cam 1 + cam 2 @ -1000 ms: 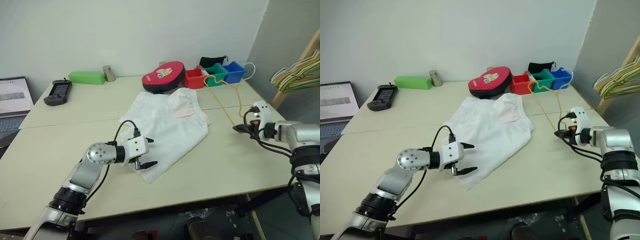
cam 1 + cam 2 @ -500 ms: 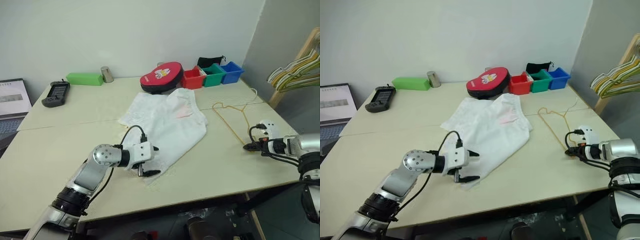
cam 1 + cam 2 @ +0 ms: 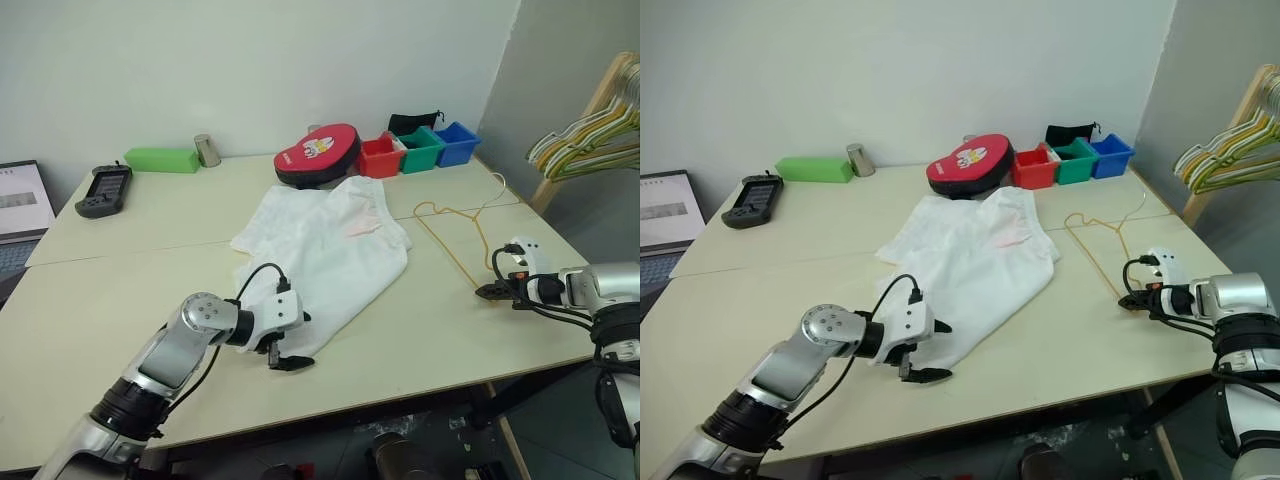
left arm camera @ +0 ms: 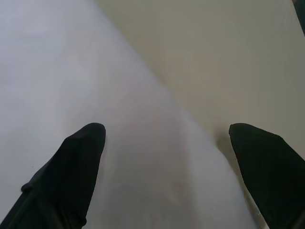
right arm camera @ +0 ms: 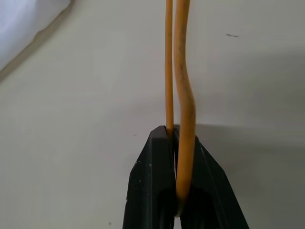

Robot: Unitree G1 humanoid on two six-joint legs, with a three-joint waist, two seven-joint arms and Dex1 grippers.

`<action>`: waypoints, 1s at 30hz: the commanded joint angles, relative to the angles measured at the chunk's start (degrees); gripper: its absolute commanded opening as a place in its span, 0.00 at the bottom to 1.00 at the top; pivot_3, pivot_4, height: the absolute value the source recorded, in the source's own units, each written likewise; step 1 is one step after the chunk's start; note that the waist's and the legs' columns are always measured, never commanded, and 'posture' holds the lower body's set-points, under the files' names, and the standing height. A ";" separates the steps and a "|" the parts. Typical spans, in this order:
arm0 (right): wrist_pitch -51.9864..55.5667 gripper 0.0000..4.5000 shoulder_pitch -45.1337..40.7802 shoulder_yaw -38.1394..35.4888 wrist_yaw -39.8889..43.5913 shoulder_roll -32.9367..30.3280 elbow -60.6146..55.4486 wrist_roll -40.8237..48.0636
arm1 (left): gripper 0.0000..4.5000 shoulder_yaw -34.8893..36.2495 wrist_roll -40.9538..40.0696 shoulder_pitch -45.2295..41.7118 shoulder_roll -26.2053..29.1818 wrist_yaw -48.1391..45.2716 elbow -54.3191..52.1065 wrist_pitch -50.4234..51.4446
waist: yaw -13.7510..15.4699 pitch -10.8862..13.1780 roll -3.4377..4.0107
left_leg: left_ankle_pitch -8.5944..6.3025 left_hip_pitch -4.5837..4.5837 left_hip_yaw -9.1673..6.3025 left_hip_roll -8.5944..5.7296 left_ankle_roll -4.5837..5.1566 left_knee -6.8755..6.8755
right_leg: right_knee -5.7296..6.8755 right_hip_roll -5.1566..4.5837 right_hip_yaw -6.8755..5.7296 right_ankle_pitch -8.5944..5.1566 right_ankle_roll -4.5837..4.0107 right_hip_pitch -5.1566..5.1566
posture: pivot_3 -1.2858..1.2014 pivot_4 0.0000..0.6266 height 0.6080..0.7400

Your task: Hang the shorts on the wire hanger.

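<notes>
- A pale table [image 3: 120,270] stands against a plain wall; the shorts [image 3: 330,245] lie flat mid-table, unhung.
- The left gripper [image 3: 285,340], fingers apart, straddles their near edge.
- The right gripper [image 3: 487,291], clamped on the wire hanger [image 3: 455,240], holds it right of the shorts; threading remains.

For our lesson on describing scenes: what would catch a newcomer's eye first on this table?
The white shorts sprawl across the middle of the table, and the left gripper hovers at their near corner with its jaws open. At the table's right edge the right gripper has its jaws shut on the near end of a thin yellowish wire hanger. Red, green and blue bins line the far edge.
</notes>
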 commanded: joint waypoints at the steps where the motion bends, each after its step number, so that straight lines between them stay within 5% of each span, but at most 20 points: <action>1: 0.77 0.00 -0.49 -1.88 -0.19 -0.86 -2.54 0.91 | 0.99 -1.36 2.72 -0.24 0.78 -0.17 1.42 -4.70 | 0.04 0.00 0.00 | 0.00 0.00 0.00 0.01 0.00 0.00 | -0.01 0.00 0.00 0.00 0.00 0.00 | 0.44 0.06 1.00; 20: 1.61 0.00 -1.61 -2.71 -1.00 -0.49 -1.46 1.00 | 0.04 0.85 -0.71 3.39 2.45 -3.64 -1.47 -10.84 | -0.05 -0.01 0.01 | 0.00 0.02 0.03 0.02 0.00 0.01 | -0.01 -0.03 0.04 0.00 0.00 0.03 | 0.45 0.05 1.00; 30: 17.45 0.00 -4.94 -11.95 -1.55 -1.47 3.29 8.22 | 0.01 4.32 -4.35 9.64 8.75 -6.56 -8.22 -9.06 | -0.09 0.00 0.00 | 0.00 0.02 0.02 0.10 0.00 -0.02 | -0.03 -0.04 0.07 0.00 0.00 0.01 | 0.45 0.06 1.00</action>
